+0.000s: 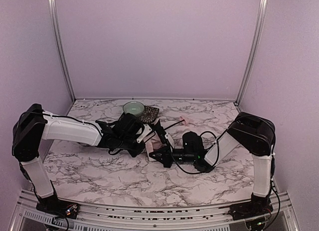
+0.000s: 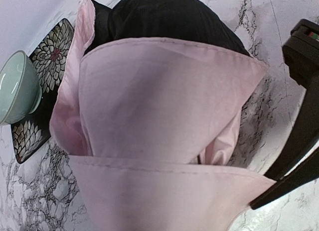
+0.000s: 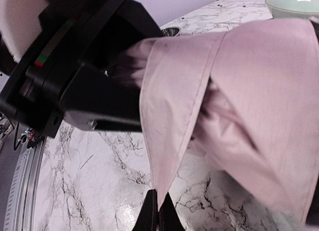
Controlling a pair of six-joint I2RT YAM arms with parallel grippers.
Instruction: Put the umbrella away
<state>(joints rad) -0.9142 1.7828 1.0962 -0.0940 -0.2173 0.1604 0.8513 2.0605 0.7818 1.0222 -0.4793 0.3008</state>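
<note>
Two arms meet at the middle of the bench (image 1: 99, 171). The umbrella (image 2: 159, 101) lies bunched between them, its pink fabric likely light, limp and slippery. The right gripper (image 3: 157, 211) is pinched on a hem fold. The left gripper (image 1: 148, 140) is buried in cloth, and most likely holds some of it. Better to grasp the bundled body than loose cloth.

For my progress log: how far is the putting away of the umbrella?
Done: the umbrella looks collapsed, at the middle of the table. In hand: the right gripper seems to pinch a fold's edge. Still to do: the pink folds hang loose, not yet wrapped tight or strapped.
</note>
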